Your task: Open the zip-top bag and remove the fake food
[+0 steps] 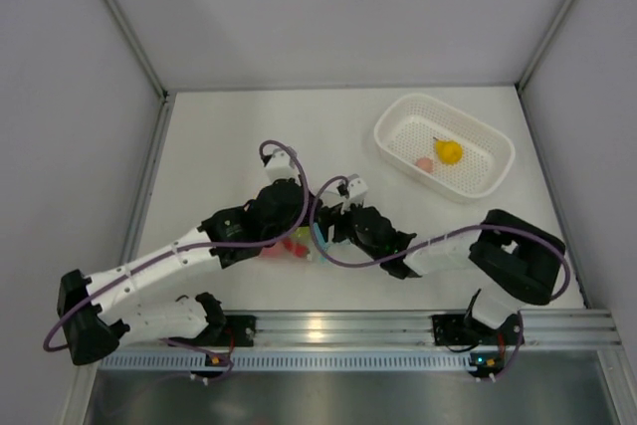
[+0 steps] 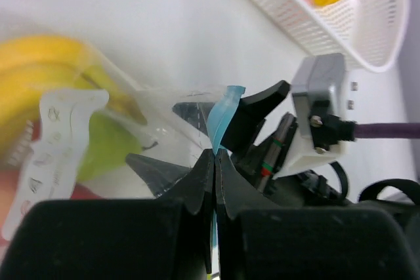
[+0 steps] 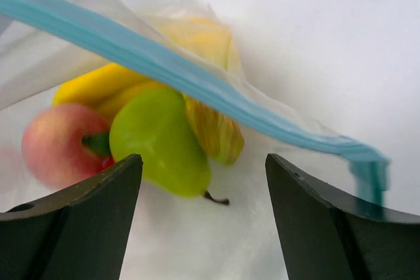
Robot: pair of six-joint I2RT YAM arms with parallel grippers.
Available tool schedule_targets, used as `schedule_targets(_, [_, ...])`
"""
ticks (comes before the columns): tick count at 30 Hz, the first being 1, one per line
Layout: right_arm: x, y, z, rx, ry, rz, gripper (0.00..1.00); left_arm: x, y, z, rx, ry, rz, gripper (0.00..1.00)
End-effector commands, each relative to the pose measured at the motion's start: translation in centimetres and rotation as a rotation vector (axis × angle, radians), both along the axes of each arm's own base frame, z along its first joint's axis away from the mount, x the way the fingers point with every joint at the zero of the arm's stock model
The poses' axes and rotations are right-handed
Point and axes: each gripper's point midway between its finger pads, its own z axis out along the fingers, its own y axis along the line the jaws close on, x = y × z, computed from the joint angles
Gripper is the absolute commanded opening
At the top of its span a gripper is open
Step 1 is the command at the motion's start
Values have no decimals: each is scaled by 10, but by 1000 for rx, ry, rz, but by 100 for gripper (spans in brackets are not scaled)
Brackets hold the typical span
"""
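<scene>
Clamping my left claw [image 2: 215,157] on the blue zip strip [image 2: 223,113], right claw [image 3: 203,163] spread; strip runs ten-to-four o'clock before it.

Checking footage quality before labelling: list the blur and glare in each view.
Top external: evenly lit, with one bright glare spot on the metal rail. Left wrist: the bananas at the left edge are out of focus. Right wrist: the pear is fairly sharp, the blue zip strip smeared.
</scene>
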Motion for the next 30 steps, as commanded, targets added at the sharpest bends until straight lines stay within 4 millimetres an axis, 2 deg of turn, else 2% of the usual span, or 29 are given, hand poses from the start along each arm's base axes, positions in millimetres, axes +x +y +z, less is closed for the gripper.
schedule_targets(1, [18, -27, 38, -82, -26, -178, 77, -3, -34, 81, -203, -97, -109, 0])
schedule_targets(2, [19, -55, 21, -225, 12, -257, 78, -3, -35, 89, -218, -106, -112, 0])
schedule_targets(3, [21, -64, 25, -262, 13, -285, 79, -3, -36, 97, -231, -115, -115, 0])
schedule_targets(4, [25, -67, 46, -264, -7, -294, 79, -2, -36, 111, -254, -135, -114, 0])
schedule_targets(5, [24, -76, 46, -308, 7, -300, 80, -2, -35, 117, -263, -144, -108, 0])
schedule_targets(6, [22, -95, 39, -401, 46, -306, 81, -2, -32, 124, -279, -158, -99, 0])
schedule_targets(7, [25, -100, 55, -416, 36, -305, 81, -1, -29, 127, -283, -164, -89, 0])
schedule_targets(8, [24, -105, 59, -439, 44, -294, 81, 0, -25, 125, -278, -168, -68, 0])
schedule_targets(9, [20, -119, 55, -510, 78, -282, 81, -1, -20, 125, -281, -175, -56, 0])
schedule_targets(10, [21, -119, 68, -510, 73, -267, 81, 1, -17, 122, -279, -174, -38, 0])
schedule_targets(11, [19, -121, 71, -516, 84, -245, 81, 1, -13, 103, -251, -154, -20, 0])
schedule_targets(13, [12, -125, 74, -533, 104, -208, 81, 2, -6, 87, -250, -130, 23, 0])
schedule_targets(14, [10, -125, 73, -533, 116, -194, 81, 1, -5, 78, -245, -114, 33, 0])
schedule_targets(15, [8, -123, 74, -527, 120, -186, 81, 2, -2, 58, -217, -90, 54, 0])
schedule_targets(18, [3, -123, 67, -526, 139, -169, 81, 4, -3, 35, -204, -49, 83, 0])
schedule_targets(21, [-1, -122, 57, -526, 175, -160, 81, 6, -6, 25, -195, -30, 93, 0])
schedule_targets(26, [-7, -119, 45, -494, 244, -169, 80, 10, -11, 21, -186, -26, 102, 0])
schedule_targets(30, [-18, -114, 34, -504, 262, -89, 76, 12, -15, 17, -170, -23, 98, 0])
